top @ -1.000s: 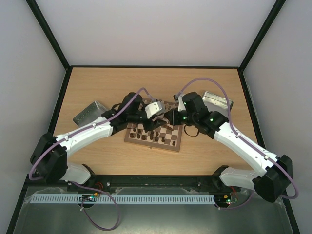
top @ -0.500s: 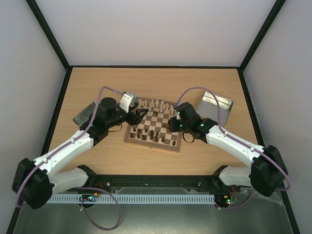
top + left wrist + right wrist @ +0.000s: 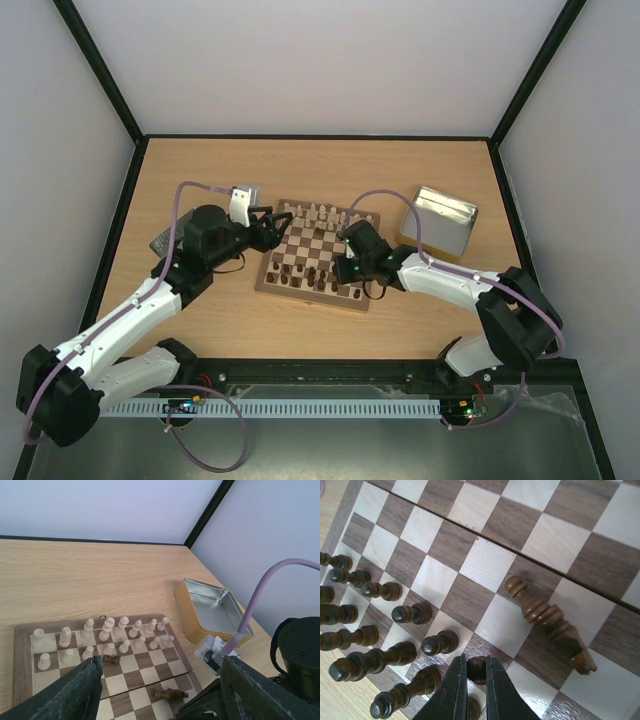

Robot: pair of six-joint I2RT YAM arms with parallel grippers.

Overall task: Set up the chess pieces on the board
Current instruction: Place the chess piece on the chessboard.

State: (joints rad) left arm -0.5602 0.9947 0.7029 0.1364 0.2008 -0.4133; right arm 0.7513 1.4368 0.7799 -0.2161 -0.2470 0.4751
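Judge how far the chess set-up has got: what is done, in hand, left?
Done: cream pieces stand in two rows on the board; most dark pieces stand opposite. In hand: the right gripper pinches a dark pawn. Left: two toppled dark pieces lie mid-board; the left gripper is open, empty.
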